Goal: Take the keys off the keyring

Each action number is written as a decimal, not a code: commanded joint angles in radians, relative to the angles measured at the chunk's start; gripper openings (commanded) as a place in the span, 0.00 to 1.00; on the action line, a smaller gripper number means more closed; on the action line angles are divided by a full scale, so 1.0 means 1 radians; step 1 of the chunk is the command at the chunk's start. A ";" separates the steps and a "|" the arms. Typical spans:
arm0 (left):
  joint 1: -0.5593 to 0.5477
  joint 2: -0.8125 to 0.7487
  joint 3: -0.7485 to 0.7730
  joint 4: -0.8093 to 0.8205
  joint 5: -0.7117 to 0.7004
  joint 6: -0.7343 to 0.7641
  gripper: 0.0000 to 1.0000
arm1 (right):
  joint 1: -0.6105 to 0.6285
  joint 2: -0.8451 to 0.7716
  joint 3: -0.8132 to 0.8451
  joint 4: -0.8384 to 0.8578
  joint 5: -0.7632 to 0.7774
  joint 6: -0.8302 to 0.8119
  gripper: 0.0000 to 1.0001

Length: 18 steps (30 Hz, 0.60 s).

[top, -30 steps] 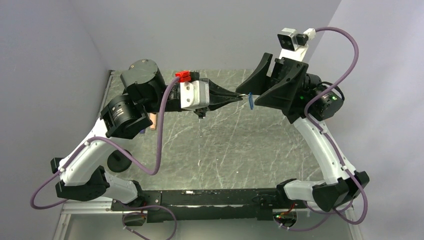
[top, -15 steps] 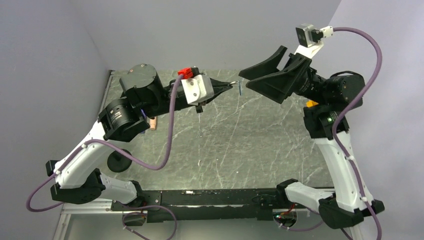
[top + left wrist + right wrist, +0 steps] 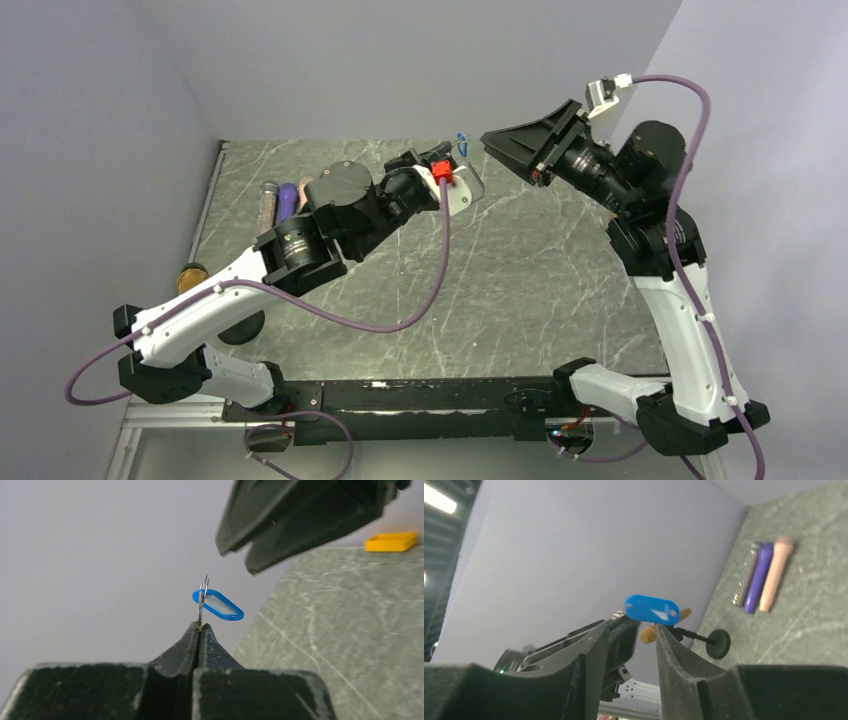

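A small bright-blue key point(image 3: 218, 605) hangs from a thin silvery keyring point(image 3: 205, 582), held up in the air over the table's far side. My left gripper point(image 3: 199, 626) is shut on the ring's metal just below the blue head. From above, the same blue piece point(image 3: 462, 140) shows at the left gripper's tip point(image 3: 457, 152). My right gripper point(image 3: 632, 626) is open, its fingertips just right of the blue key point(image 3: 651, 610) and not touching it. In the top view the right gripper point(image 3: 490, 138) points left at the key.
Brown point(image 3: 744, 580), purple point(image 3: 758, 577) and peach point(image 3: 776, 572) cylinders lie side by side at the table's far left. A black disc on a stem point(image 3: 718, 644) stands near the left edge. A yellow block point(image 3: 391, 541) lies at the far right. Grey walls enclose the table.
The left arm has stretched out and turned, carrying the ring and key further out and slightly left. The right gripper has swung towards it and its jaws have narrowed.
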State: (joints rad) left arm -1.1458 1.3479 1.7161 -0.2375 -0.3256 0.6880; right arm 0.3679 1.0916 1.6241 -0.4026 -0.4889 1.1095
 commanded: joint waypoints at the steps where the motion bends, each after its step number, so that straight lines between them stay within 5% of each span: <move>1: -0.020 -0.005 -0.055 0.207 -0.180 0.160 0.00 | -0.004 0.031 0.047 -0.188 0.030 0.091 0.43; 9: -0.023 -0.027 -0.171 0.330 -0.173 0.219 0.00 | -0.004 0.058 0.060 -0.163 0.017 0.211 0.45; 18: -0.005 -0.073 -0.191 0.266 0.014 0.083 0.00 | -0.002 0.052 0.051 -0.201 0.036 0.269 0.46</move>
State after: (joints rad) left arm -1.1614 1.3396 1.5345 -0.0002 -0.4252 0.8501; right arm 0.3672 1.1553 1.6421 -0.5835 -0.4690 1.3201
